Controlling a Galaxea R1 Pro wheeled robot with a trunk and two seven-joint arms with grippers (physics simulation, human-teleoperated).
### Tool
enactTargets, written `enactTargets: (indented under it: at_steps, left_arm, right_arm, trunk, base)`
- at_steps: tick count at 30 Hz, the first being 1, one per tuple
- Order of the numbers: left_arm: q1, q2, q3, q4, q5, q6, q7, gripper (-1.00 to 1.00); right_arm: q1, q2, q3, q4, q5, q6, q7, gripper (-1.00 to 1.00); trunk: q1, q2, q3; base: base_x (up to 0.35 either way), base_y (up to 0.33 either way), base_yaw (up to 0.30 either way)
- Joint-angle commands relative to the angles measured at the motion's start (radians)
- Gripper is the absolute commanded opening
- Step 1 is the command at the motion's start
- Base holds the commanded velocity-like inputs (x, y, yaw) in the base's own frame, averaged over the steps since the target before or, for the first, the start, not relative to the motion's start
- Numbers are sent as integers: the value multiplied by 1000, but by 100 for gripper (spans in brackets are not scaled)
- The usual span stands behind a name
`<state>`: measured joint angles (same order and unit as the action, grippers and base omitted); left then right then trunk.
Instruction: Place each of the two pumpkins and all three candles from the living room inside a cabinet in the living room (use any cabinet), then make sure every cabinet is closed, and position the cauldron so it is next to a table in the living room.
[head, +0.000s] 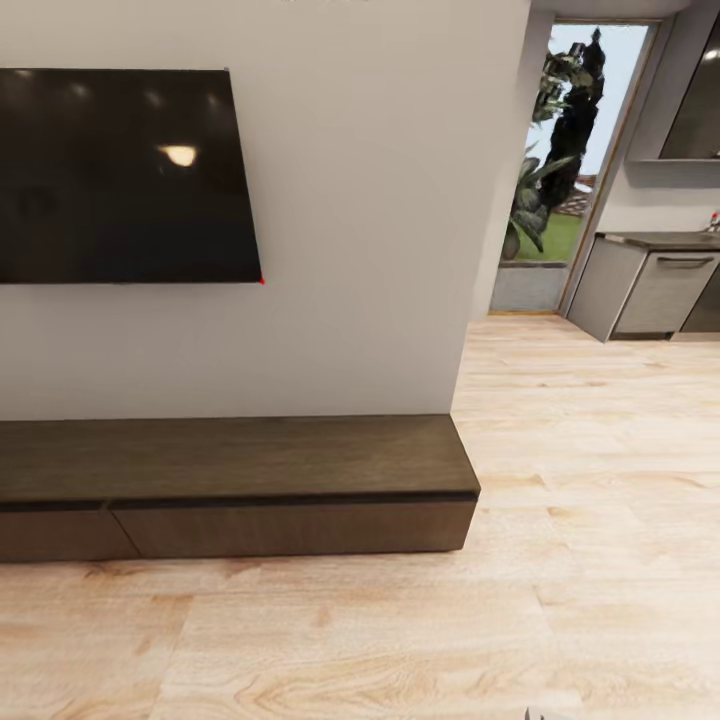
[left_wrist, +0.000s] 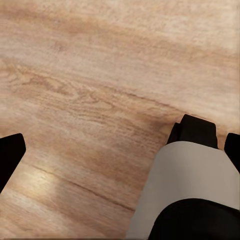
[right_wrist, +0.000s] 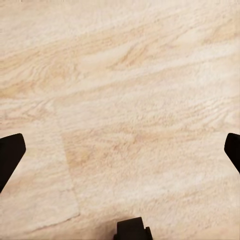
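The cabinet (head: 240, 458), a long low dark-brown TV unit, stands against the white wall in the head view, and its flat drawer fronts (head: 292, 527) sit flush and closed. Nothing rests on its top. The pumpkins, candles, cauldron and coffee table are out of view. In the left wrist view my left gripper (left_wrist: 120, 154) is open over bare wood floor, its black fingertips (left_wrist: 10, 156) at the picture's edges. My right gripper (right_wrist: 120, 152) is also open above pale floorboards, with nothing between its fingers.
A dark TV (head: 120, 175) hangs on the wall above the unit. To the right, a wall corner (head: 500, 200) leads past a glass door (head: 565, 150) to grey kitchen cupboards (head: 660, 290). A white and black robot part (left_wrist: 192, 192) lies below the left gripper.
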<state>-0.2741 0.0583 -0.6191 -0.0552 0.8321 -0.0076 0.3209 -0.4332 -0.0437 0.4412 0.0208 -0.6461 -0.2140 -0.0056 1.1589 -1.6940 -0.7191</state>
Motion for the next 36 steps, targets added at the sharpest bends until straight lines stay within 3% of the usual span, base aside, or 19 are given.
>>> enactTargets:
  at_steps: [1,17,36]
  left_arm:
    - [0,0,-9,-2,10,-1,4,100]
    - [32,14,-8,-2,18,1,5,100]
    - [35,4,-7,-3,22,0,5,100]
  right_arm:
    - [-1,0,8,2,-6,-4,-1,100]
    - [-1,0,8,2,-6,-4,-1,100]
    - [-1,0,8,2,-6,-4,-1,100]
  trunk:
    - [-4,7,2]
    - [-4,7,2]
    - [-4,7,2]
  base:
    - [0,0,0]
    - [0,0,0]
    - [0,0,0]
